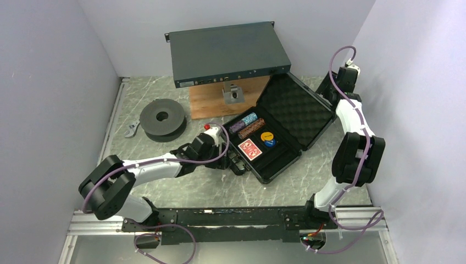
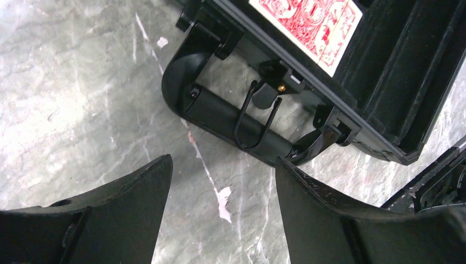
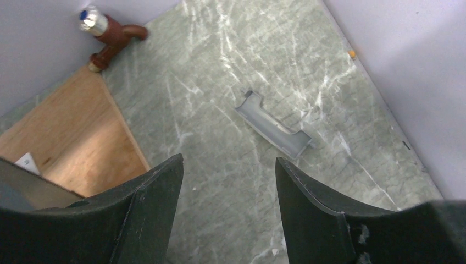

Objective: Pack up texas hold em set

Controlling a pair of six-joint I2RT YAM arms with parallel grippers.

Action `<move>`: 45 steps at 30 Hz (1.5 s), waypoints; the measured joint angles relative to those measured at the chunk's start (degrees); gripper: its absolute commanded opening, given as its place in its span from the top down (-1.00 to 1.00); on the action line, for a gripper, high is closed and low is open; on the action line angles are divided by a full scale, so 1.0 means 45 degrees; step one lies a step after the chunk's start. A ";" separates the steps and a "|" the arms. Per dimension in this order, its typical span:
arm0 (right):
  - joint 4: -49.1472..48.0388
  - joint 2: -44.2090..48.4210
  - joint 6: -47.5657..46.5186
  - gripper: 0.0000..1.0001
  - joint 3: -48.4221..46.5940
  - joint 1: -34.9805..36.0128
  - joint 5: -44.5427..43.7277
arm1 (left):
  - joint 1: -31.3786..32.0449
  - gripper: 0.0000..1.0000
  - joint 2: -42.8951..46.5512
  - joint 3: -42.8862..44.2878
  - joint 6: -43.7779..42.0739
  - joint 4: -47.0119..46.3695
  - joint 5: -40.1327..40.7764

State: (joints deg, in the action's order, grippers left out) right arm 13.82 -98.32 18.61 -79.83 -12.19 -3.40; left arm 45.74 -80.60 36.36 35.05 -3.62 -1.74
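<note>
I had the left claw [image 2: 222, 181] spread apart just off the case [image 2: 395, 71] by its handle [image 2: 220, 116]; the right claw [image 3: 228, 181] gaped above the far surface [image 3: 220, 99].

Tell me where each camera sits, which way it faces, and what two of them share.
Top external: above and behind the bases, looking down on the table and open black case; left arm and right arm show.
Left wrist: on the left arm, aimed down at the case handle; open left gripper frames it.
Right wrist: facing down at the table and a grey bracket; open right gripper shows.
Shared: top external and left wrist both see the red-backed card deck.
</note>
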 measured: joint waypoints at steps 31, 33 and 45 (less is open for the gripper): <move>-0.1413 0.3643 0.1321 -0.25 0.2730 0.0379 0.3560 | 0.0714 -0.26 -0.2929 0.3759 0.0136 -0.0097 -0.0398; -0.1413 0.3764 0.1350 -0.25 0.2778 0.0393 0.3701 | 0.0719 -0.25 -0.2973 0.3857 0.0136 -0.0097 -0.0423; -0.0316 0.3769 0.1248 -0.22 0.1923 0.0466 0.2064 | 0.0816 -0.24 -0.3007 0.3949 0.0131 -0.0131 -0.0578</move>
State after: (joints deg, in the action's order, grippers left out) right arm 12.40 -81.36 24.23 -71.18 -10.09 5.89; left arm 49.41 -94.13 54.13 35.64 -4.21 -4.34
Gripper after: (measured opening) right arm 0.623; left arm 0.621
